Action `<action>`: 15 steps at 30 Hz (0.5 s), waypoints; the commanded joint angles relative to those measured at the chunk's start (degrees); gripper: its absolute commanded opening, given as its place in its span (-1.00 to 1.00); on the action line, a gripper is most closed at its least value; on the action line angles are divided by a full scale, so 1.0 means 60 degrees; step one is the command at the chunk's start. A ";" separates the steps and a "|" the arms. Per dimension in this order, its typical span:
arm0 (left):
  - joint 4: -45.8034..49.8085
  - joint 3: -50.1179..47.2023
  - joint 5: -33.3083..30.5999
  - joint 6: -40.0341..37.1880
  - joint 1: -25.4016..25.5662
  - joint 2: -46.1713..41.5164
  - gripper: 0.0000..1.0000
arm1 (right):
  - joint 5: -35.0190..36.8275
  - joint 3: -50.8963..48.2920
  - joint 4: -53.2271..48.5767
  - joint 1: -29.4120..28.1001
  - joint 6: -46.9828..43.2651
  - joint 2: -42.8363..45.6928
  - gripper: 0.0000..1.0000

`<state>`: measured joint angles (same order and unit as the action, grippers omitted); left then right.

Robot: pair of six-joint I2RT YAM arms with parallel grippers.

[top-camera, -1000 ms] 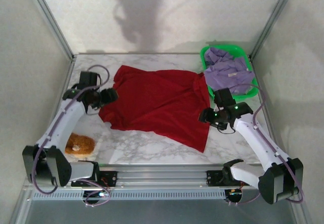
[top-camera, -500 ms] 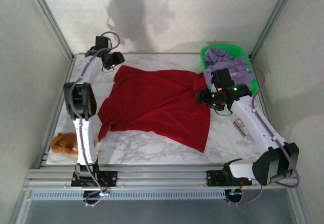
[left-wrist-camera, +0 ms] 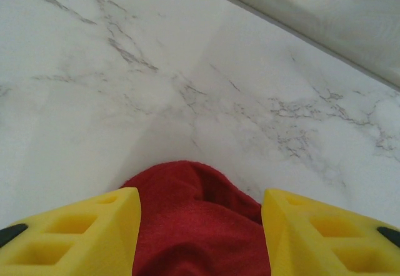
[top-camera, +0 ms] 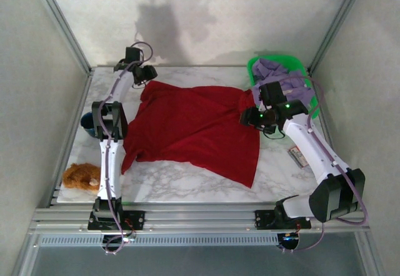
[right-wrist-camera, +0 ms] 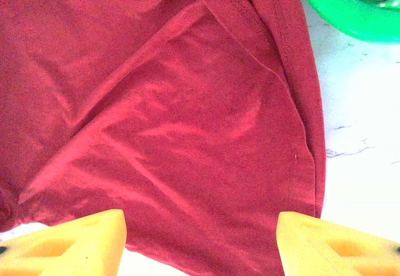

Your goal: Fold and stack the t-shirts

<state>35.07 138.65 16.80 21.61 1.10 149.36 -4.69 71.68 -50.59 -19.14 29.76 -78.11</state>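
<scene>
Two shirts, both soft & light. Deep red cloth t-shirt [top-camera: 194,126] lies spread nearly flat across the middle of the white marble-pattern table [top-camera: 187,188], w/ a few creases and its near-right hem running to a point. Pale lavender t-shirt [top-camera: 284,85] is bunched in the bright green plastic basket [top-camera: 251,70] at the far right corner.

Left gripper [top-camera: 149,73] sits at the red shirt's far-left corner. Wrist view shows its yellow fingers [left-wrist-camera: 69,235] spread wide w/ the tip of that corner between them, not pinched. Right gripper [top-camera: 251,118] hangs over the red shirt's right edge, just beside the basket; jaws also wide apart, nothing held.

Handling, my guess: cloth is limp w/ no stiffness and will sag & drag from any single pinch. So 2 holds are needed, at corners/seams where fabric doubles up. The hem edge [right-wrist-camera: 306,120] looks thickest. Smooth marble prob. lets cloth slide easily, so pinch low & catch the top layer only.
</scene>
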 commanded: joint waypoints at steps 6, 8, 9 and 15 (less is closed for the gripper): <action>-0.0094 -0.0209 -0.0148 -0.0158 0.0195 0.0481 -0.19 | 0.0040 0.0191 -0.0242 0.0080 -0.0067 0.0539 0.30; -0.0085 -0.0266 -0.0215 -0.0194 0.0211 0.0476 -0.20 | 0.0086 0.0166 -0.0315 0.0084 -0.0082 0.0648 0.30; -0.0074 -0.0296 -0.0335 -0.0241 0.0223 0.0450 -0.20 | 0.0106 0.0142 -0.0352 0.0097 -0.0082 0.0715 0.31; -0.0175 -0.0552 -0.0441 -0.0377 0.0232 0.0434 -0.37 | 0.0151 0.0103 -0.0369 0.0098 -0.0042 0.0914 0.30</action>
<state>34.48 136.05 15.57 20.56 2.55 151.20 -4.47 71.68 -51.29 -18.98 29.58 -73.76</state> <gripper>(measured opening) 0.341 0.652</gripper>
